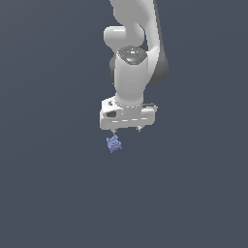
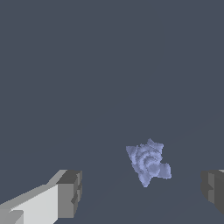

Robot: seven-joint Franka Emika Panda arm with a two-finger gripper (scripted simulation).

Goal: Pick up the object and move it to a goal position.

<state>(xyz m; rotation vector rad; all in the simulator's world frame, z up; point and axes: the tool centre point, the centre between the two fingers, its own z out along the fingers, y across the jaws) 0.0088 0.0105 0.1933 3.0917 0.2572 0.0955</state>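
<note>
The small, lumpy periwinkle-blue object (image 1: 114,144) lies on the flat, dark slate-grey ground (image 1: 53,193), just below the white gripper (image 1: 126,130) of the white Panda arm (image 1: 130,72), offset toward the exterior view's left under one fingertip rather than centred beneath the hand.

Object shape, wrist view: the object (image 2: 148,162) has an irregular, knobbly outline with concentric ridges on its upper face, like a small rosette. One blunt lobe sticks out on one side and a narrower point tapers off another edge. No clear long axis; it is roughly as wide as it is tall, so I cannot state a definite heading for it. In the exterior view it is too small to resolve any orientation.

Gripper: the jaws stand wide apart, holding nothing. In the wrist view both grey fingertips (image 2: 70,194) appear at opposite sides of the frame, with the object in the gap between them but nearer one finger than the other. No contact between either finger and the object. In the exterior view only short finger stubs show under the gripper body, above the object.

Surroundings: only the uniform grey ground is visible around the object. Nothing lies between the fingers and the object.
</note>
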